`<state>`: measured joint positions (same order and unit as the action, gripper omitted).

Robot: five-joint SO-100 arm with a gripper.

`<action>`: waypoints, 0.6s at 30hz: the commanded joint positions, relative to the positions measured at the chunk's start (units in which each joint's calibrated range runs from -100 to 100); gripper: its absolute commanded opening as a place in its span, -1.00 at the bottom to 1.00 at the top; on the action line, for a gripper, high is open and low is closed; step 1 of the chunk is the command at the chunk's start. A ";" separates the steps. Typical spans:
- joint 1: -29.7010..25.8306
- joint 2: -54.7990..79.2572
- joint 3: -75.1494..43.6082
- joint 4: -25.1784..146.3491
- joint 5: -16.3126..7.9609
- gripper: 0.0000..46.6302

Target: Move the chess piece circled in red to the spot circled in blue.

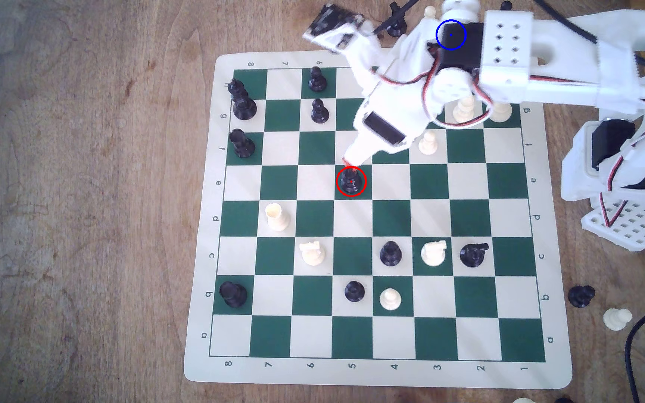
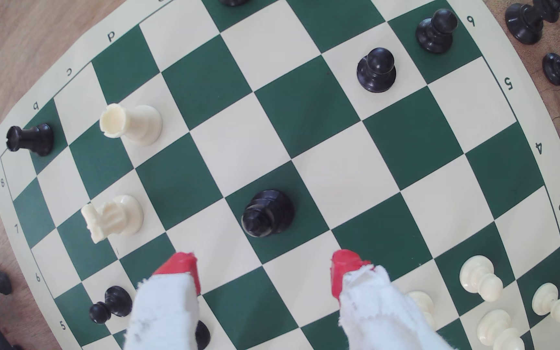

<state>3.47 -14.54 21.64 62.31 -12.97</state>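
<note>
Black bishop (image 1: 351,181): upright inside the red ring, on a green square near the middle of the chessboard (image 1: 429,372); touched by nothing. In the wrist view (image 2: 268,212), seen from above on that same green square.
Gripper (image 2: 265,269): spread wide, red-tipped fingers (image 2: 184,266) apart on either side of the bishop's square, short of the piece, gripping nothing. In the exterior view (image 1: 348,162), red tip just beyond the bishop, toward the board's far edge.
Blue ring (image 1: 451,35): past the chessboard's far edge, well apart from the bishop, drawn over the arm's dark motor block; surface beneath it hidden.
White rook (image 1: 276,217): on the chessboard, one row nearer than the bishop, toward the exterior view's left.
Black pawns (image 1: 318,110): two on the chessboard, beyond the bishop, near the far edge.
Arm (image 1: 507,69): white, reaching over the chessboard from the exterior view's right.
</note>
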 commanded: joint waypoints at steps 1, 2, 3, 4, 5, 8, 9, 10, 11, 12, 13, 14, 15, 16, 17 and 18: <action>-1.39 3.76 -9.31 0.67 0.39 -0.03; -1.47 6.13 -11.49 1.82 0.88 -0.04; -1.55 7.07 -12.31 2.55 1.42 -0.05; -1.55 8.09 -12.94 2.96 1.81 -0.07; -1.47 9.78 -14.03 3.86 2.59 -0.07; -1.24 11.57 -14.57 3.95 3.27 -0.09; -1.24 12.33 -15.12 4.11 3.32 -0.09; -1.24 12.84 -15.48 4.27 3.32 -0.10; -1.24 13.86 -16.48 4.27 3.32 -0.11; -1.24 14.45 -17.20 4.27 3.32 -0.11; -1.32 14.96 -17.75 4.27 3.32 -0.12; -1.39 15.47 -18.29 4.27 3.32 -0.13; -1.63 16.66 -19.56 4.27 3.27 -0.14; -1.71 17.25 -20.01 4.27 3.27 -0.14; -1.78 17.93 -20.56 4.19 3.27 -0.14; -1.86 18.61 -21.01 4.19 3.22 -0.15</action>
<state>2.06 3.48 7.09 66.45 -9.74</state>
